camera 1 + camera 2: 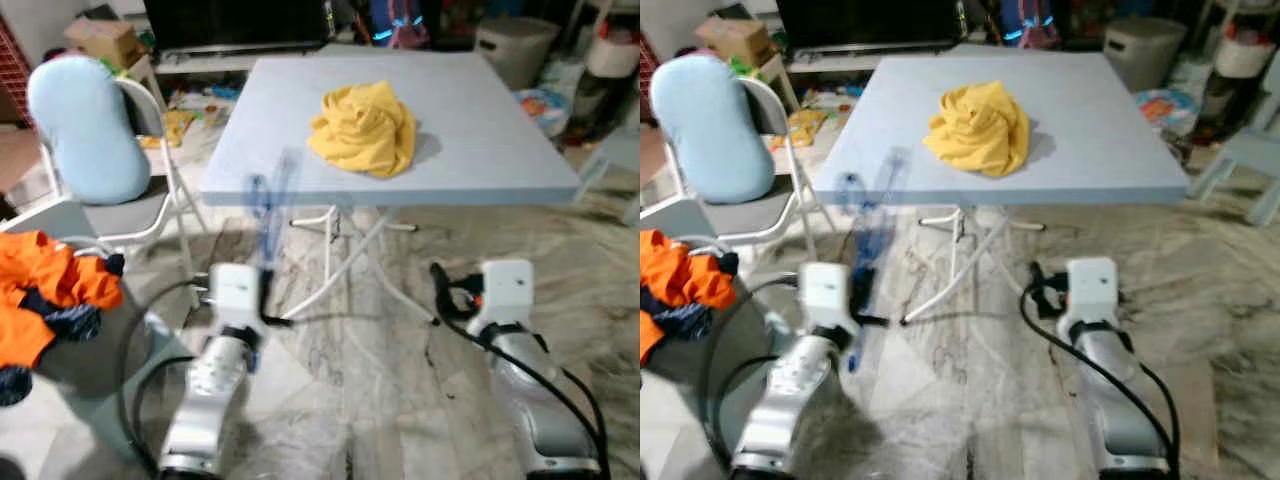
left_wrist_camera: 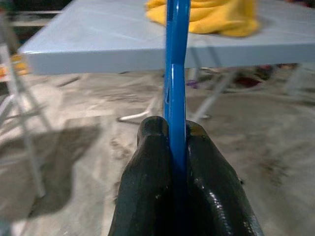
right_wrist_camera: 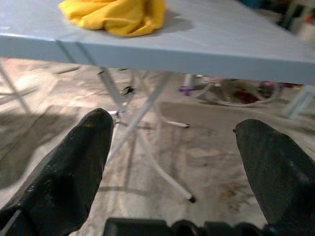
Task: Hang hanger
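Nearest to us, our left hand (image 2: 177,147) was clenched on the blue hanger (image 2: 176,64), its two black fingers (image 2: 147,177) pressed against either side of the plastic. The hanger stood upright from that grip, blurred in the head views, and reached up in front of the near edge of the tabletop (image 1: 480,150). Our right hand (image 3: 177,162) was held higher than the tabletop with its fingers spread wide apart and nothing between them.

Beyond the hands stood the pale blue folding tabletop on white crossed legs (image 1: 345,262). A crumpled yellow cloth (image 1: 365,128) lay on it, near the middle. To our left, a white folding chair (image 1: 150,215) carried a light blue cushion (image 1: 85,128) against its back. An orange and dark blue garment (image 1: 50,290) lay heaped at the left edge. Farther back, clutter lined the wall, with a cardboard box (image 1: 105,40) and a grey bin (image 1: 515,45) among it.
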### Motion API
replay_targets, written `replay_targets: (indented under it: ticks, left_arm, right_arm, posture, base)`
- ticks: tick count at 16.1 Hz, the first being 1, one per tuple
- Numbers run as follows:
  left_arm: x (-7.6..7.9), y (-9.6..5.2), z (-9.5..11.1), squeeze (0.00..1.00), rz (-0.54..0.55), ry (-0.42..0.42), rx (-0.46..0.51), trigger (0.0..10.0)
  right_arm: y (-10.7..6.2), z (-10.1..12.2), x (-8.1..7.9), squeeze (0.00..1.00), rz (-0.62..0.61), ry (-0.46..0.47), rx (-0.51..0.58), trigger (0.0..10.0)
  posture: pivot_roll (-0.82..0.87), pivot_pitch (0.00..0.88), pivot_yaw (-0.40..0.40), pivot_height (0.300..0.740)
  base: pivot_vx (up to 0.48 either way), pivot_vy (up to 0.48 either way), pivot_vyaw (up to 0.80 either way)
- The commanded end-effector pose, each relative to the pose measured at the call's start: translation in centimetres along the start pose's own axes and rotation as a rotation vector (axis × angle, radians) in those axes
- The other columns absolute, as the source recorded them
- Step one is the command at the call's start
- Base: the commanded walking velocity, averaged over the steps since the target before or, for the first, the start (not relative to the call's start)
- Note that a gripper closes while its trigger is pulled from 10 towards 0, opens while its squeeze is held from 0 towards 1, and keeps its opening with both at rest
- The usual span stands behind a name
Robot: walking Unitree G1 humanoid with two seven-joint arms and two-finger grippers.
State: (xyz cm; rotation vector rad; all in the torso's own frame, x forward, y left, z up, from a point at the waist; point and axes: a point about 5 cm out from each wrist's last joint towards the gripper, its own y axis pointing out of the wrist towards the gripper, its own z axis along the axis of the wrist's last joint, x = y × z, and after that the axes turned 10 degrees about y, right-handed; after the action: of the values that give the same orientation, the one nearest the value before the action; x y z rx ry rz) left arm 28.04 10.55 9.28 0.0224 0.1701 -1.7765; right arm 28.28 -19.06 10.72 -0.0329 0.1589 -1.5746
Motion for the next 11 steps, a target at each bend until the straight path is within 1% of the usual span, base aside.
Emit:
replay_targets:
  ticks: [1, 7, 10, 11]
  left_arm:
    - [-0.94, 0.03, 0.37, 0.00, 0.021, 0.014, 0.013, 10.0]
    - [-0.77, 0.08, 0.11, 0.00, 0.003, 0.014, -0.004, 10.0]
    - [-0.58, 0.07, -0.32, 0.00, -0.020, 0.020, -0.022, 10.0]
    - [-0.53, 0.03, -0.43, 0.00, -0.024, 0.019, -0.025, 10.0]
  right_arm:
    - [0.20, 0.06, -0.68, 0.00, 0.016, 0.005, -0.001, 10.0]
    - [0.16, -0.15, -0.72, 0.00, 0.017, 0.001, -0.013, 10.0]
    - [-0.01, -0.51, -0.99, 0.00, 0.043, -0.019, -0.028, 10.0]
    - [-0.07, -0.57, -1.01, 0.00, 0.038, -0.041, -0.028, 10.0]
  posture:
    - [-0.08, 0.045, 0.028, 0.740]
    - [-0.09, 0.050, 0.029, 0.740]
    - [-0.08, 0.056, 0.028, 0.740]
    - [-0.08, 0.056, 0.028, 0.740]
  base:
    - [0.000, 0.446, 0.00]
    - [0.000, 0.446, 0.00]
    - [0.000, 0.441, 0.00]
    - [-0.240, 0.386, 0.00]
